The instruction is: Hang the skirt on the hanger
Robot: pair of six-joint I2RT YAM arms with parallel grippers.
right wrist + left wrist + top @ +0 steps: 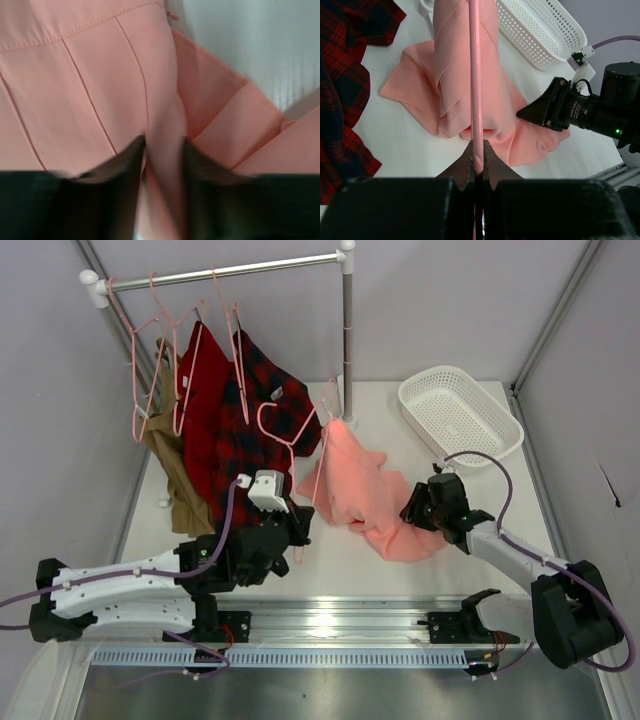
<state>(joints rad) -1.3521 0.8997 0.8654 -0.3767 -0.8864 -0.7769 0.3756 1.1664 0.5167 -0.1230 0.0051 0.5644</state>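
The salmon-pink skirt [365, 495] lies bunched on the table, its upper part draped over a pale-pink wire hanger [262, 418] that is held up at a slant. My left gripper [298, 530] is shut on the hanger's wire [475, 75], and in the left wrist view the skirt [452, 65] hangs over that wire. My right gripper [412, 505] is at the skirt's right side, closing on a fold of the skirt [100, 75]. Its dark fingers [120, 170] are around the cloth. It also shows in the left wrist view [530, 114].
A white rail [230, 270] on a post [347, 340] carries several spare pink hangers [150, 370], a plain red garment [200, 380], a plaid shirt [255, 430] and a tan garment [180, 480]. A white basket [460, 415] stands at the back right.
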